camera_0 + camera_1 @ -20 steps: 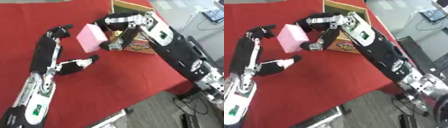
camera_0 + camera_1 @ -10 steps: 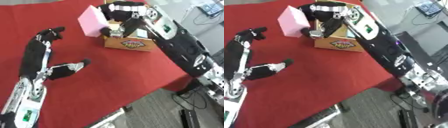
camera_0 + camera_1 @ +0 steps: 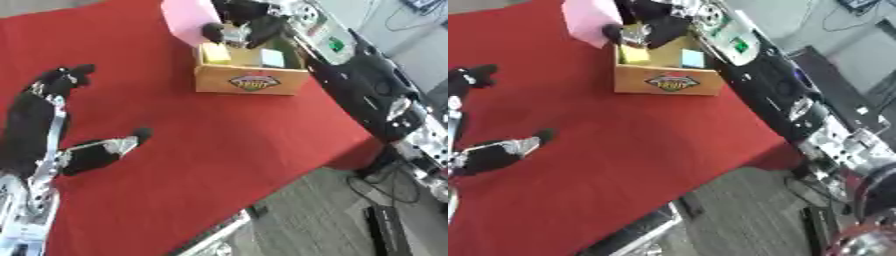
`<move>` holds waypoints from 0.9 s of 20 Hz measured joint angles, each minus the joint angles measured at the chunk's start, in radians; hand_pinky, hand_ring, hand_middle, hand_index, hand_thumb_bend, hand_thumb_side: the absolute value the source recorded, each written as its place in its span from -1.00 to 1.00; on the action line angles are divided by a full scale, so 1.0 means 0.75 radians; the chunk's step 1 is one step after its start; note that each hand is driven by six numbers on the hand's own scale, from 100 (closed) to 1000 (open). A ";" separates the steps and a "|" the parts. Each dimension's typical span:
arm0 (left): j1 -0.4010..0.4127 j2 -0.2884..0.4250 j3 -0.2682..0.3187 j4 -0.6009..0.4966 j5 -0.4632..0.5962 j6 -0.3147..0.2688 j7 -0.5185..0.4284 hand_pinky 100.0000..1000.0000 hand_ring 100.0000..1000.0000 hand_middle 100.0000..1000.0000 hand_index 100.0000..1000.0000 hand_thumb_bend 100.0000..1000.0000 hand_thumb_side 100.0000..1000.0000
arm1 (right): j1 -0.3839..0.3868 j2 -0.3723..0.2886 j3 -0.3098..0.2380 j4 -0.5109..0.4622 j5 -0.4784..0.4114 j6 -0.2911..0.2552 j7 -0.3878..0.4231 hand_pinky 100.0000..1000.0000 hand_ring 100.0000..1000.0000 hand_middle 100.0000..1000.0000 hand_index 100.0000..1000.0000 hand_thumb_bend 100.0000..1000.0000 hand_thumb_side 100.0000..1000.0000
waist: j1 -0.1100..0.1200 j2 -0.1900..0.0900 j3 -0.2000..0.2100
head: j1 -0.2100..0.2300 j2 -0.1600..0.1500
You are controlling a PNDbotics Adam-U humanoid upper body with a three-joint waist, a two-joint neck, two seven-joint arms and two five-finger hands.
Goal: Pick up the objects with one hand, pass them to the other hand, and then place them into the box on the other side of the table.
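While over box (image 3: 252, 80), pink obj (image 3: 189, 19) in R hand (image 3: 238, 26).

A matt red cloth (image 3: 219, 130) covers the desk, smooth and unwrinkled. The box (image 3: 252, 80) looks like plain light wood with a printed label on its front. The pink object (image 3: 191, 20) has a flat, dull, paper-like face. The right hand (image 3: 234, 25) and left hand (image 3: 61, 120) show black plastic shells with silvery metal parts, slightly glossy.
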 measured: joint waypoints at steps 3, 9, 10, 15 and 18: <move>0.047 0.089 0.009 -0.081 0.032 0.039 -0.058 0.51 0.31 0.17 0.64 0.55 0.16 | 0.034 -0.037 -0.057 0.045 -0.047 0.023 -0.059 0.53 0.80 -0.30 0.09 -1.00 -0.24 | 0.036 0.000 0.004 | -0.021 0.000; 0.141 0.257 0.051 -0.273 0.113 0.114 -0.156 0.51 0.33 0.20 0.64 0.58 0.22 | 0.103 -0.082 -0.164 0.133 -0.069 0.021 -0.178 0.53 0.80 -0.30 0.09 -1.00 -0.23 | 0.066 0.002 0.026 | -0.070 -0.004; 0.156 0.283 0.060 -0.307 0.124 0.127 -0.169 0.51 0.33 0.20 0.64 0.57 0.22 | 0.117 -0.084 -0.178 0.147 -0.068 0.014 -0.197 0.53 0.80 -0.30 0.09 -1.00 -0.24 | 0.071 0.004 0.028 | -0.077 -0.012; 0.233 0.415 0.121 -0.476 0.180 0.186 -0.209 0.51 0.31 0.19 0.64 0.53 0.20 | 0.178 -0.102 -0.229 0.222 -0.038 -0.028 -0.284 0.53 0.80 -0.30 0.09 -1.00 -0.25 | 0.073 0.011 0.036 | -0.107 -0.047; 0.291 0.487 0.164 -0.582 0.226 0.227 -0.208 0.50 0.31 0.19 0.64 0.55 0.19 | 0.207 -0.112 -0.253 0.260 -0.022 -0.064 -0.332 0.53 0.80 -0.29 0.09 -1.00 -0.26 | 0.072 0.016 0.035 | -0.128 -0.068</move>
